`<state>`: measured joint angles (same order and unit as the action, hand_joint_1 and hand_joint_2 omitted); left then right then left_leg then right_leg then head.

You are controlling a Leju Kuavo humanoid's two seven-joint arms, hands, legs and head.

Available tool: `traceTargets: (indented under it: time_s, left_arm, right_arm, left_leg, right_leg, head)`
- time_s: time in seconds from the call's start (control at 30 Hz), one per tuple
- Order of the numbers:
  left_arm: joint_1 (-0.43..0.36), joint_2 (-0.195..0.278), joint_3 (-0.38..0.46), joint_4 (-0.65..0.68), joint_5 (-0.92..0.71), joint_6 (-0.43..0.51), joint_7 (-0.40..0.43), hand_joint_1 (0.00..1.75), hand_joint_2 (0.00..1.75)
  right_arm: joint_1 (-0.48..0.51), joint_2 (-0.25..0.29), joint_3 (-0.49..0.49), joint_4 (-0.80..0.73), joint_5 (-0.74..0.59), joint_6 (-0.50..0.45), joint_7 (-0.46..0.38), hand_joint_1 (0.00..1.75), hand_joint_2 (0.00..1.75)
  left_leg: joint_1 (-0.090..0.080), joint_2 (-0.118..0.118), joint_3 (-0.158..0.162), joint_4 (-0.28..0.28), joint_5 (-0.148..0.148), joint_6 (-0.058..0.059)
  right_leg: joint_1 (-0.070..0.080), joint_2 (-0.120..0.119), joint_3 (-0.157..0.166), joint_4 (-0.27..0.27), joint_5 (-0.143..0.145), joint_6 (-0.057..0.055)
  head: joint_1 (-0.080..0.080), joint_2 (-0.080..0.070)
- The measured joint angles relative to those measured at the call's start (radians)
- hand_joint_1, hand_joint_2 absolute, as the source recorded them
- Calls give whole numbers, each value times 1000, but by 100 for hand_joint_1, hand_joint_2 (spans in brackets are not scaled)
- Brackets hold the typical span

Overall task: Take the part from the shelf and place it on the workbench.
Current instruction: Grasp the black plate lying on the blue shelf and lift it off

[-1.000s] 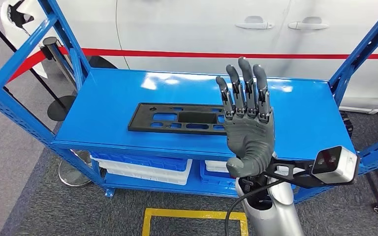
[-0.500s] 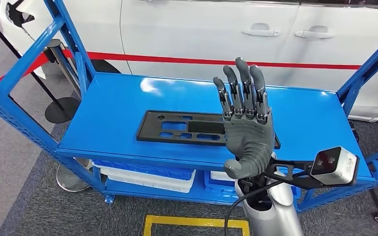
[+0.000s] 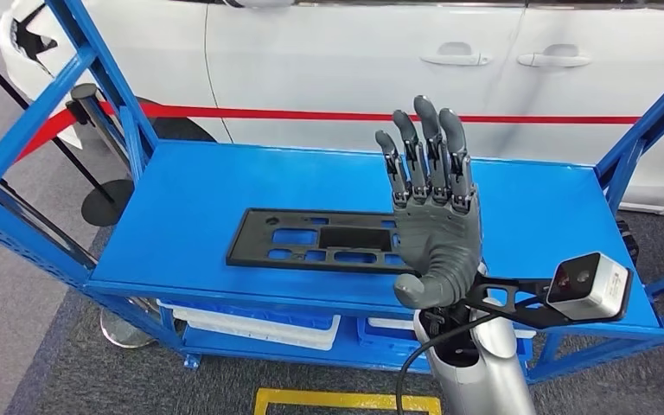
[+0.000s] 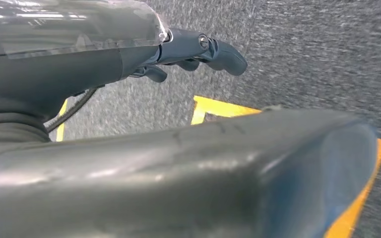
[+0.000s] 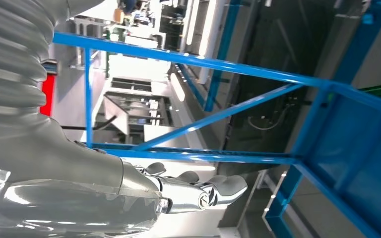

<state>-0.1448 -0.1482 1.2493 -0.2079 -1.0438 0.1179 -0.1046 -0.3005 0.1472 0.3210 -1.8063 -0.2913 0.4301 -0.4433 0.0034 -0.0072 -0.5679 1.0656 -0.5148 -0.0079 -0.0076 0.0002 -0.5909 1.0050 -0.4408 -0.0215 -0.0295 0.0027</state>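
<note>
A flat black part (image 3: 311, 242) with several cut-outs lies on the top board of the blue shelf (image 3: 181, 199), near its front edge. My right hand (image 3: 437, 225) is raised upright in front of the part's right end, palm toward me and fingers straight and apart, holding nothing. It hides that end of the part. In the right wrist view the right hand (image 5: 188, 191) is stretched out in open air before blue shelf bars. My left hand (image 4: 188, 47) hangs over grey carpet with loosely bent fingers and nothing in it.
A white car (image 3: 354, 60) stands close behind the shelf, with a red barrier belt (image 3: 311, 114) and a stanchion (image 3: 86, 95) at the left. Blue uprights (image 3: 648, 130) frame both shelf ends. Blue and white bins (image 3: 251, 316) fill the lower level. Yellow floor tape (image 3: 346, 399) lies below.
The whole picture has shifted a little, so the camera has moved. My right hand stays raised and spread in front of the part, which has not moved on the shelf.
</note>
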Motion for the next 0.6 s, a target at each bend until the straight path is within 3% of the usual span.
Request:
traceTargets:
  time_s: [0.1,0.13,0.17,0.23,0.3,0.33,0.47,0.53,0.6]
  left_arm:
    - [2,0,0,0,0,2,-4,0,0]
    - [3,0,0,0,1,3,-5,0,0]
    - [4,0,0,0,1,4,-7,0,0]
    - [4,0,0,0,3,5,-10,0,0]
    - [3,1,0,0,4,6,-13,0,0]
    - [3,1,0,0,5,5,-15,0,0]
    - [5,1,0,0,7,0,-21,0,0]
    - [3,1,0,0,7,-4,-21,0,0]
    - [1,1,0,0,5,-6,-19,0,0]
  right_arm:
    - [-3,0,3,3,1,-7,4,0,175]
    - [-3,-1,4,5,5,-13,6,0,175]
    - [-3,-2,6,7,12,-21,9,0,175]
    - [-3,-4,10,11,40,-43,12,0,175]
    - [-3,-6,17,14,87,-74,11,0,175]
    - [-3,-7,21,16,119,-93,9,0,175]
    - [-4,-16,43,28,248,-163,6,0,175]
    - [-7,-22,58,38,306,-192,14,0,175]
    - [-10,-30,74,54,354,-214,28,0,175]
  left_leg:
    - [4,1,-98,187,-76,-10]
    - [6,1,-123,224,-78,-12]
    - [7,1,-130,221,-58,-13]
    - [9,2,-89,107,25,-12]
    - [7,2,-38,-10,74,-5]
    - [5,2,-26,-38,79,-1]
    - [7,0,-21,-55,78,20]
    - [11,1,-17,-62,81,29]
    - [11,1,-16,-63,79,33]
  right_leg:
    - [1,-4,13,-3,-8,-9]
    - [2,-4,16,-2,-11,-9]
    - [2,-3,19,-1,-15,-9]
    - [1,0,30,3,-24,-5]
    - [4,1,35,8,-34,2]
    - [6,1,34,10,-36,6]
    - [5,1,27,23,-49,24]
    - [2,1,-12,103,-95,33]
    - [-1,1,-83,237,-150,40]
  head:
    - [0,0]
    - [0,0]
    - [0,0]
    - [0,0]
    - [0,0]
    - [1,0]
    - [1,0]
    - [3,0]
    - [4,0]
